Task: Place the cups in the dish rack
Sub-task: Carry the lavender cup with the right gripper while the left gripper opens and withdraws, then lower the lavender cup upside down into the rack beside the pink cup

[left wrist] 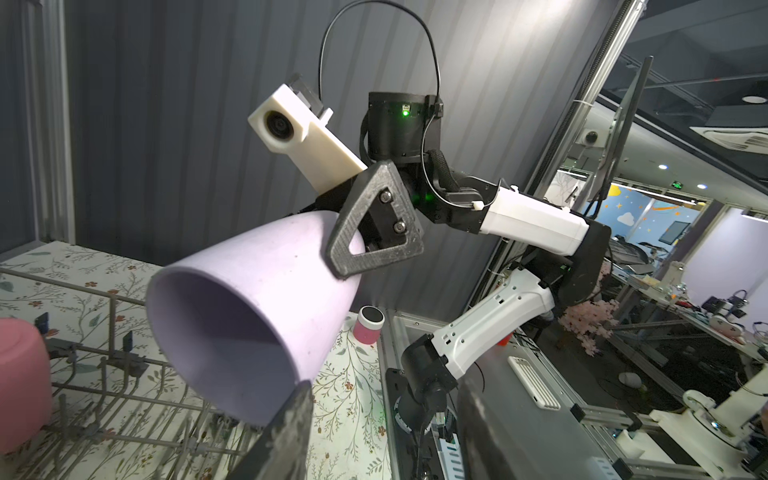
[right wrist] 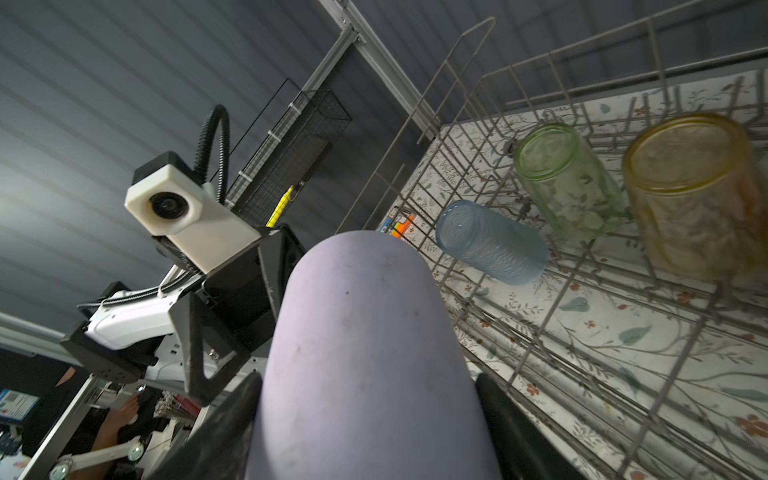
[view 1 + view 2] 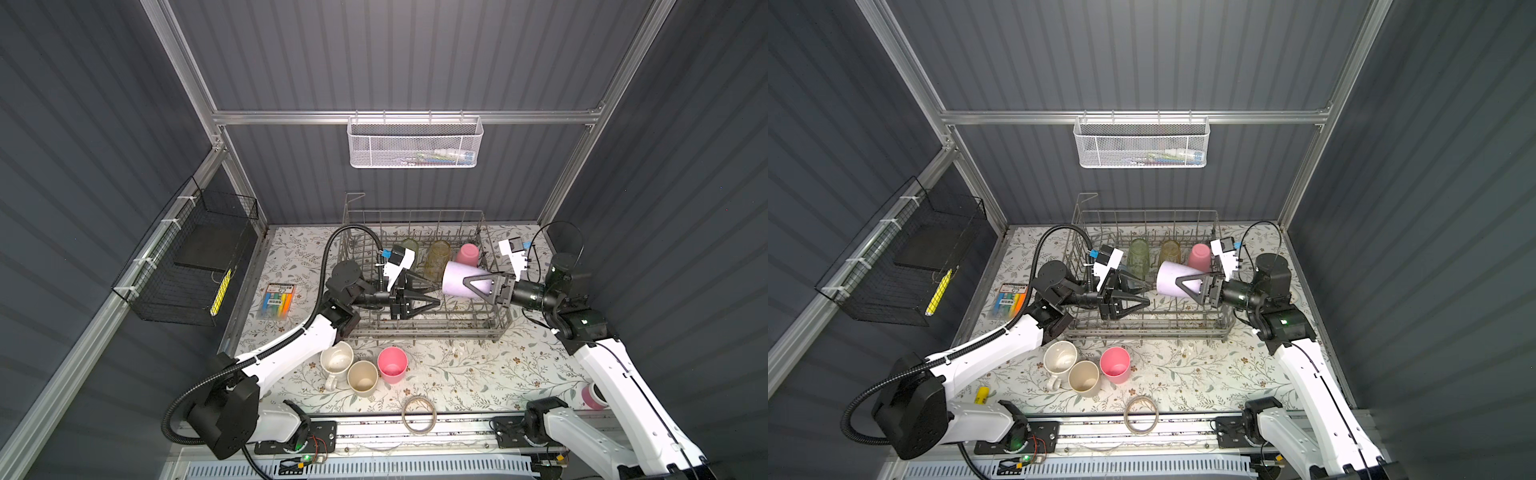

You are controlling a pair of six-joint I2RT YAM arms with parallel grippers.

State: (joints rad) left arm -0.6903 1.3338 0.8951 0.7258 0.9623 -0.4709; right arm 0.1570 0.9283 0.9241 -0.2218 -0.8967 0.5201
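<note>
My right gripper (image 3: 467,286) is shut on the base end of the lilac cup (image 3: 455,278), which lies on its side in the air above the dish rack (image 3: 415,332), mouth towards my left gripper (image 3: 435,294). The left gripper stands open just off the cup's rim, holding nothing. The right wrist view shows the lilac cup (image 2: 365,353) between both fingers. Green (image 2: 565,178), amber (image 2: 690,191) and blue (image 2: 492,243) tumblers and a pink cup (image 3: 468,253) stand in the rack. A white mug (image 3: 336,359), a beige cup (image 3: 362,376) and a pink cup (image 3: 392,364) stand before the rack.
A tape ring (image 3: 419,414) lies at the table's front edge. A squat pink-white round thing (image 3: 592,395) stands by the right arm's base. A marker pack (image 3: 275,305) lies left of the rack. A black wire basket (image 3: 195,266) and a white mesh basket (image 3: 414,143) hang on the walls.
</note>
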